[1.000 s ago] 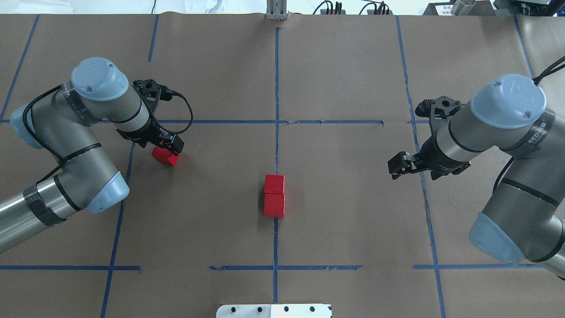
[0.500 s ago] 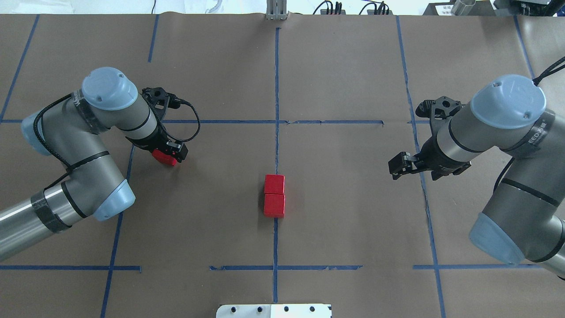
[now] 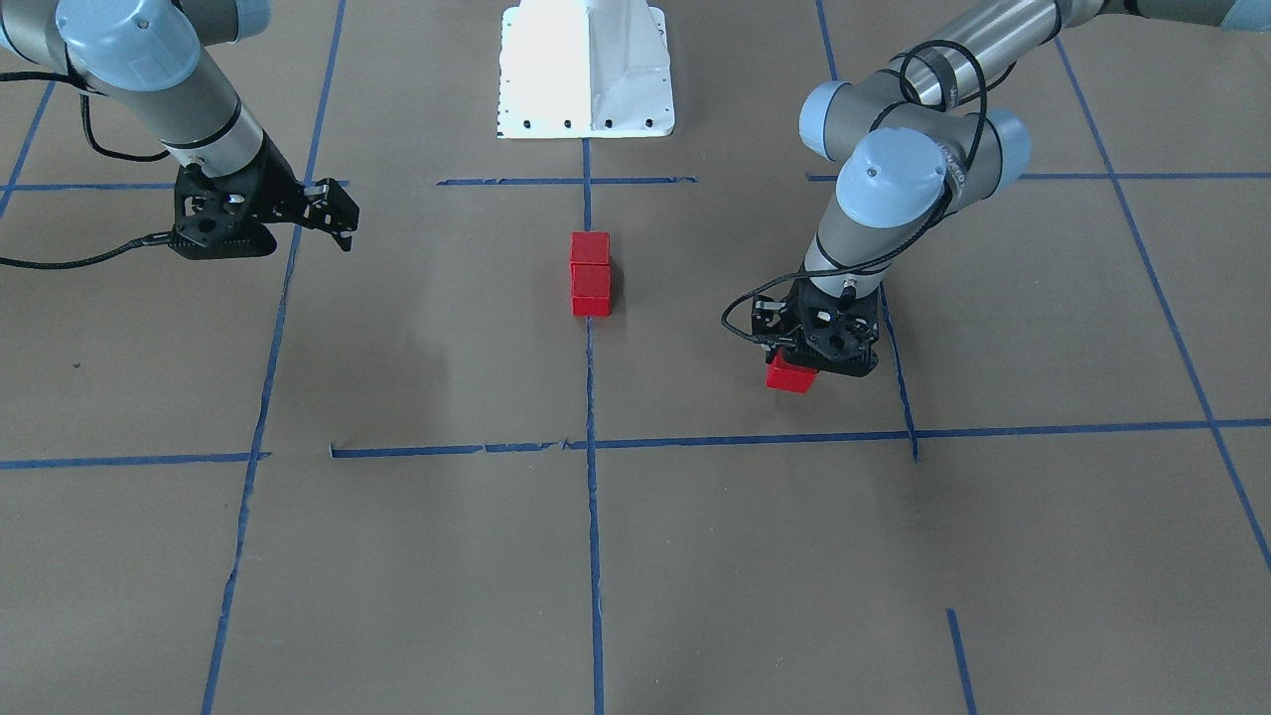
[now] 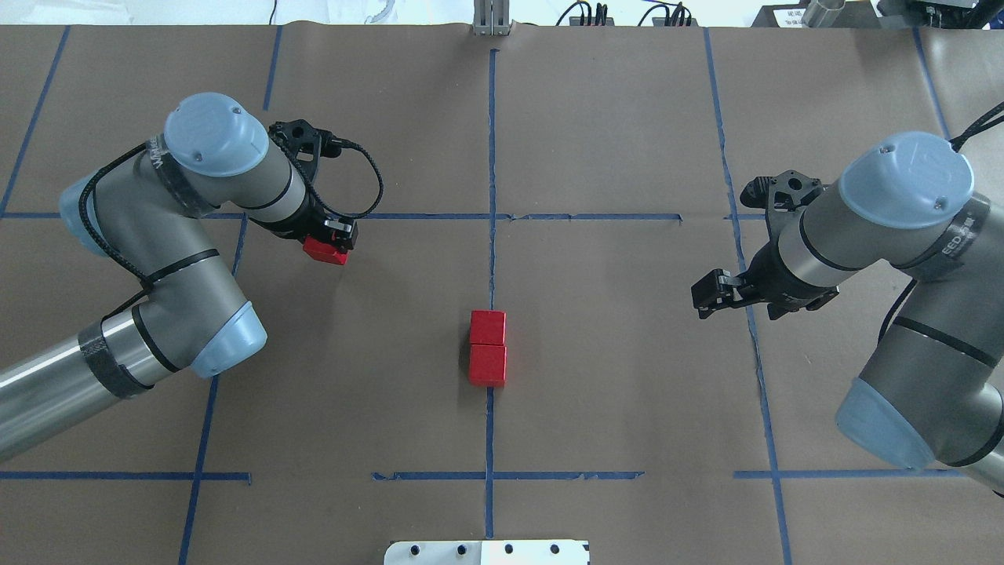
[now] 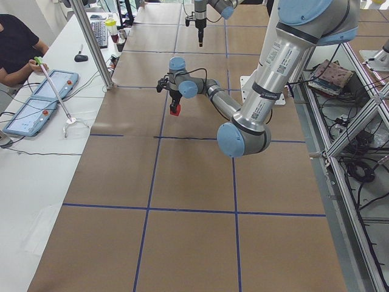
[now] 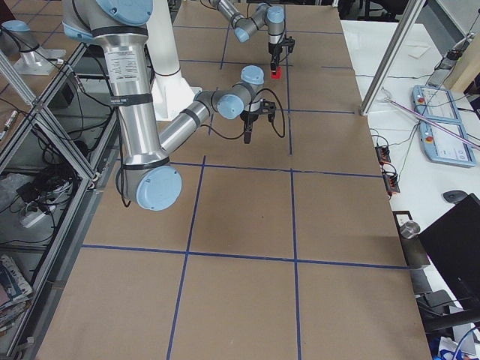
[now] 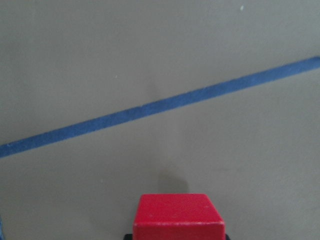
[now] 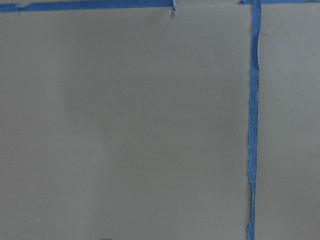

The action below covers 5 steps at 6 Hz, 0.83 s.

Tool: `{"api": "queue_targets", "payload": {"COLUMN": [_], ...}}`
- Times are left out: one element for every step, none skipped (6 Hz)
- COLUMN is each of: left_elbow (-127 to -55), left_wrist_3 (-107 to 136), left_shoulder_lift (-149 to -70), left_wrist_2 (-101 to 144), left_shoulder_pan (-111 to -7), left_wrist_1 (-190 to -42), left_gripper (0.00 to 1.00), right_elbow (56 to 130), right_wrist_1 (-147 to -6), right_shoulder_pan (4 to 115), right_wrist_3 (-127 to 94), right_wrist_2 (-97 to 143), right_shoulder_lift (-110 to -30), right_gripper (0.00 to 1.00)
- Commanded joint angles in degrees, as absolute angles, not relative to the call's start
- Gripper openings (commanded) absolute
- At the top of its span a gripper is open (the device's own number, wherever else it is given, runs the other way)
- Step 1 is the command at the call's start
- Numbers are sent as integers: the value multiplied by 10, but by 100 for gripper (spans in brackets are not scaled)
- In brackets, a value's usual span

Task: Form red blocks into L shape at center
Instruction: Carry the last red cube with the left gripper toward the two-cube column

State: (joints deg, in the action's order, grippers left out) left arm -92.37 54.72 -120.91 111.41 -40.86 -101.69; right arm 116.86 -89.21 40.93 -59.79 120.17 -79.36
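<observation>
It was a robot lab. A big table (image 4: 627,118) was covered in brown paper with blue tape lines (image 4: 492,157). Two grey robot arms (image 4: 172,227) stood at it. Cables (image 5: 358,167) lay in heaps beside it, and a person (image 5: 15,45) sat by button boxes (image 5: 45,97).

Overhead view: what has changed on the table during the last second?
The left gripper, shut on a red block, carried it forward and toward the middle tape line. The two red blocks at the centre stayed touching in their line, and the right gripper stayed where it was, open.
</observation>
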Motion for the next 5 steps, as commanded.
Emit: {"api": "queue_targets", "payload": {"left_elbow": [-961,-980,-983,-981,-974], "left_wrist_3": [764,873,1029,1221,1282], "left_shoulder_lift": [-1221,-1254,-1272,-1288,-1292], "left_wrist_2": [1086,1085,1084,1059,1056], "left_shoulder_pan": [-385,-358,-344,-318,-296], "left_wrist_1": [-991,-895,-862,-857,-854], "left_gripper": [0,0,0,0,0], "right_elbow": [1178,1179,1183,1184,1185], "right_wrist_1": [-892,-892,-893,-892,-892], "right_shoulder_pan": [410,410,410,410,410], "right_wrist_3": [-599,-599,-599,-599,-601], "right_wrist_2": [1202,1203,1203,1203,1203], "right_shoulder_lift": [-795,-795,-795,-795,-795], "right_gripper": [100,100,100,100,100]}}
